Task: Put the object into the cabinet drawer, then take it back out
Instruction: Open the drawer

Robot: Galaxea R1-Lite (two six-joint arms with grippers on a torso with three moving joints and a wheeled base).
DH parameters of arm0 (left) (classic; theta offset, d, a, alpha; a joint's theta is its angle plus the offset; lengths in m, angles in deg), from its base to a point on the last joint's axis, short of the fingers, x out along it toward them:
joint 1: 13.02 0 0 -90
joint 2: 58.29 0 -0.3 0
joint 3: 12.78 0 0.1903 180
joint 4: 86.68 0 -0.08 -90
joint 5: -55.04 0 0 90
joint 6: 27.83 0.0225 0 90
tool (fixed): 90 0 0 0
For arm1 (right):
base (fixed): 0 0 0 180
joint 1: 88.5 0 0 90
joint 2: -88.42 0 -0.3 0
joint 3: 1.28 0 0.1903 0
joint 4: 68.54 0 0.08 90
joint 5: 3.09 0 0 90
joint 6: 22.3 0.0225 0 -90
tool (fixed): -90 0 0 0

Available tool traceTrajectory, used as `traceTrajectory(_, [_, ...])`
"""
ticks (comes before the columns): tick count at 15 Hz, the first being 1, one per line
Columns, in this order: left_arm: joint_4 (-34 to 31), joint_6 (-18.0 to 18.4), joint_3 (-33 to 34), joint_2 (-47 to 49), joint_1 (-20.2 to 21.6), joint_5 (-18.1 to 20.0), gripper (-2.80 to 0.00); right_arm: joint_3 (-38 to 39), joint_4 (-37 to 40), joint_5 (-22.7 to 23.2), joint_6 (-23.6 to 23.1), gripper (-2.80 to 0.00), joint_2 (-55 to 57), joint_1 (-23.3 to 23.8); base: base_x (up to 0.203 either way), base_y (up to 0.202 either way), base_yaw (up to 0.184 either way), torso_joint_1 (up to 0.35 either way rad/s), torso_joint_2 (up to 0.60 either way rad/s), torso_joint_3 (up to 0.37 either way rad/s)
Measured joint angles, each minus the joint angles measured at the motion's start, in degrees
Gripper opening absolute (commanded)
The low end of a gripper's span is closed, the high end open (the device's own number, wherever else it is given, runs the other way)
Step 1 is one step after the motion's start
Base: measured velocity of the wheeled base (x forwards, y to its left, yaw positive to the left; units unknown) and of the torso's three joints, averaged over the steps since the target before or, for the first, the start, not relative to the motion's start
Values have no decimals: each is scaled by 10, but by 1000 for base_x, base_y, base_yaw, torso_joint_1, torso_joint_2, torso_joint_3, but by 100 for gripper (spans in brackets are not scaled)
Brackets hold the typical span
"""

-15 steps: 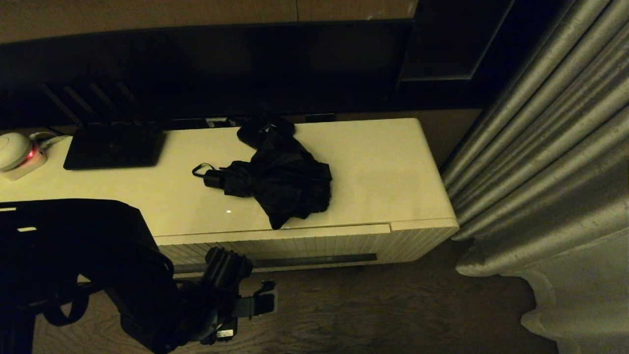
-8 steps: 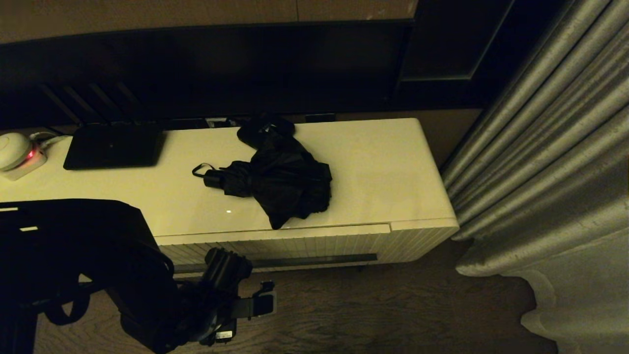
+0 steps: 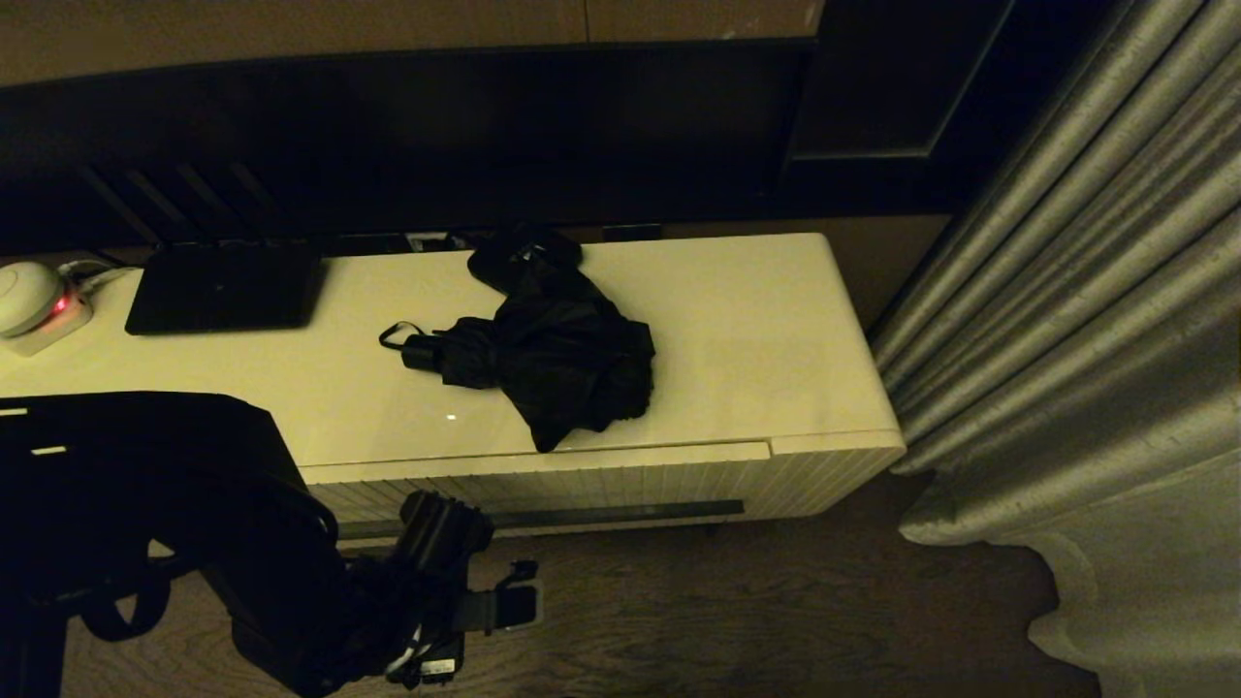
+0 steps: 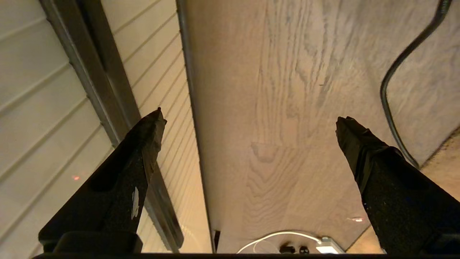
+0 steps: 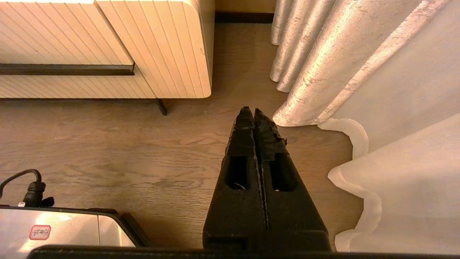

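The object, a black folding umbrella (image 3: 557, 354) with bunched fabric, lies on top of the cream cabinet with its handle and strap loop pointing left. The cabinet drawer (image 3: 582, 483) is closed below it, and its dark handle slot (image 3: 582, 515) runs along the ribbed front. My left gripper (image 3: 514, 586) hangs open and empty, low in front of the drawer's left part, over the floor. In the left wrist view one of its fingers (image 4: 143, 144) stands just off the handle slot (image 4: 104, 79). My right gripper (image 5: 251, 111) is shut and empty, parked over the floor beside the cabinet's right corner.
A flat black device (image 3: 223, 288) and a white round unit with a red light (image 3: 34, 301) sit on the cabinet's left. A small black box (image 3: 524, 254) lies behind the umbrella. Grey curtains (image 3: 1066, 339) hang close on the right. A cable (image 4: 395, 82) crosses the wooden floor.
My left gripper has drifted slightly down and to the left, away from the drawer front, still open. The umbrella and the drawer have not moved.
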Motion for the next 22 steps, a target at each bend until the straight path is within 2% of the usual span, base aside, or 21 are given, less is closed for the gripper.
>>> traceTrajectory(3, [-4, -1, 2, -1, 0, 6, 0, 0, 0, 0, 0, -280, 0, 0, 0, 0, 0, 0, 0, 0])
traceTrajectory(7, [-11, -7, 5, -9, 0, 42, 0, 0, 0, 0, 0, -280, 0, 0, 0, 0, 0, 0, 0, 0])
traceTrajectory(11, [-5, -29, 3, -23, 0, 46, 0, 0, 0, 0, 0, -280, 0, 0, 0, 0, 0, 0, 0, 0])
traceTrajectory(14, [-5, -33, -6, -26, 0, 41, 0, 0, 0, 0, 0, -280, 0, 0, 0, 0, 0, 0, 0, 0])
traceTrajectory(22, [-5, -18, -28, -16, 1, 2, 0, 0, 0, 0, 0, -280, 0, 0, 0, 0, 0, 0, 0, 0])
